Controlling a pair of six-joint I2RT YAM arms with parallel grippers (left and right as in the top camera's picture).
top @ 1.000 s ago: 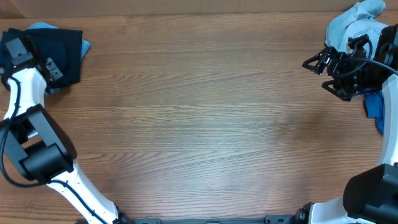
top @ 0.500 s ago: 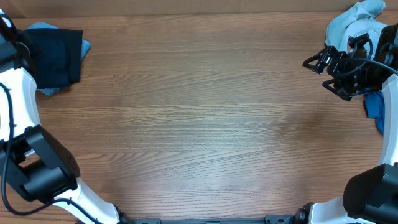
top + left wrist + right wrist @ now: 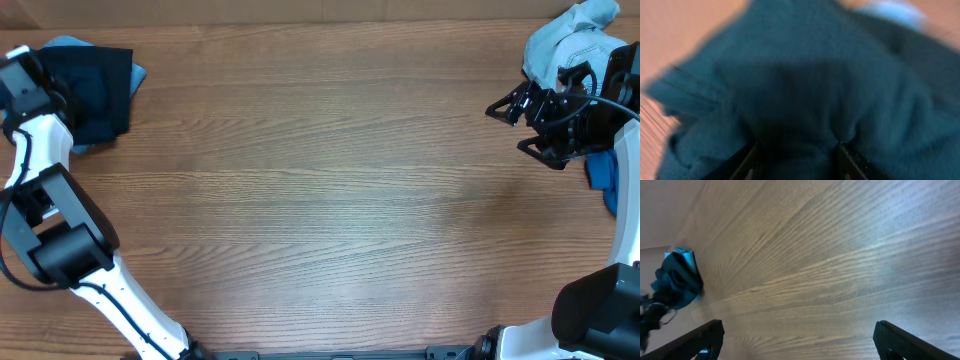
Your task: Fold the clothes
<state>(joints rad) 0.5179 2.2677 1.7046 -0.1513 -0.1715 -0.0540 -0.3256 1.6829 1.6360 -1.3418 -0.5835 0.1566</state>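
Shirt: dark navy shirt (image 3: 95, 90) bunched at far-left corner of bench (image 3: 320, 200), lying on a pale blue piece (image 3: 65, 43) | Left jaws: partly apart, down on the shirt, cloth bulging between them; view blurred, cannot tell if gripped | Right jaws: wide, holding nothing, over bare bench near pale denim piece (image 3: 565, 40) and mid-blue piece (image 3: 600, 170).
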